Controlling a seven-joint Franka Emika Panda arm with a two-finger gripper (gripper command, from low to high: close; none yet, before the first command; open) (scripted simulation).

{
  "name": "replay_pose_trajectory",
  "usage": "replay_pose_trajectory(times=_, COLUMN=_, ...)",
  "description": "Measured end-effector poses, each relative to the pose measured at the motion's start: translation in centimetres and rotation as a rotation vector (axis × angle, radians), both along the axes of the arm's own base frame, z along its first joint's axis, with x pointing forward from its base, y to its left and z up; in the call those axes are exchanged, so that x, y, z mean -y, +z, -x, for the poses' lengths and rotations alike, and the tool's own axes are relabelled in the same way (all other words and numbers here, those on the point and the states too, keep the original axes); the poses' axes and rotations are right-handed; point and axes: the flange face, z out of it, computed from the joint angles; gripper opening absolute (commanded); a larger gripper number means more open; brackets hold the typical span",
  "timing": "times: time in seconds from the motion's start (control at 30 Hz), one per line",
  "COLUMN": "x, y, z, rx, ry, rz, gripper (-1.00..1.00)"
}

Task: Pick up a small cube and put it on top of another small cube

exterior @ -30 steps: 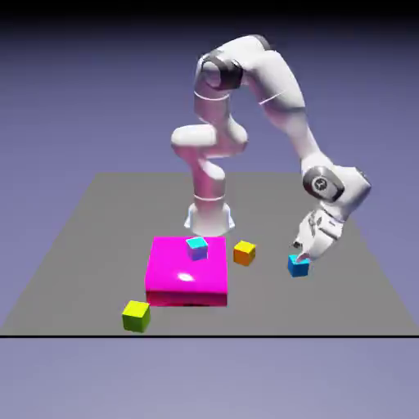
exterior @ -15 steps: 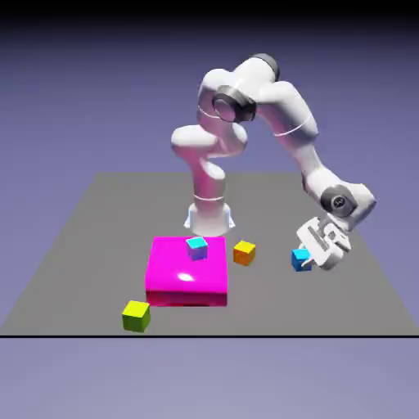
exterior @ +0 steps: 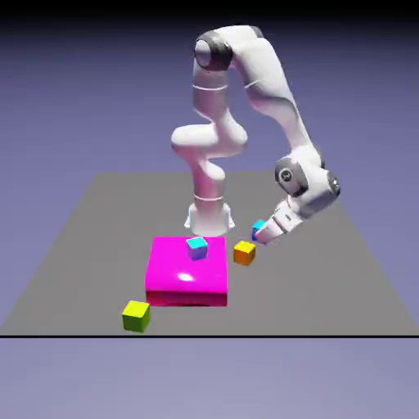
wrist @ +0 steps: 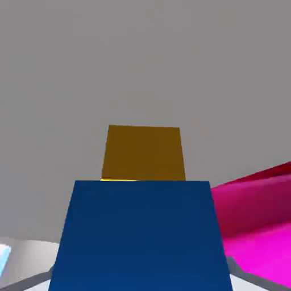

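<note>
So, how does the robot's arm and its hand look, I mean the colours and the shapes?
The arm is glossy white, built of rounded tubular segments, with dark grey round caps at the joints. It rises from a white flared base. The hand is white too, compact and blocky. No cables show.
</note>
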Motion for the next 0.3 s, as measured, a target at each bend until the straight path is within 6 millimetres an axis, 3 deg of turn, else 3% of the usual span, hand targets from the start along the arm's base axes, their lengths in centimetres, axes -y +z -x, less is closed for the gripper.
replay_pose_trajectory(times=0.07, x=1.1, y=0.3, z=-0.1, rx=0.008, ry=-0.060, rz=-0.010, gripper=-1.00)
replay_pose_trajectory(times=0.2, x=2.7, y=-4.8, z=2.1, rx=0.008, ry=-0.045, rz=-0.008, gripper=-1.00)
replay_pose_trajectory(times=0.23, x=3.0, y=-5.5, z=2.4, rx=0.007, ry=-0.044, rz=-0.010, gripper=1.00)
replay_pose_trajectory(times=0.3, x=3.0, y=-5.5, z=2.4, rx=0.009, ry=-0.042, rz=-0.008, gripper=1.00)
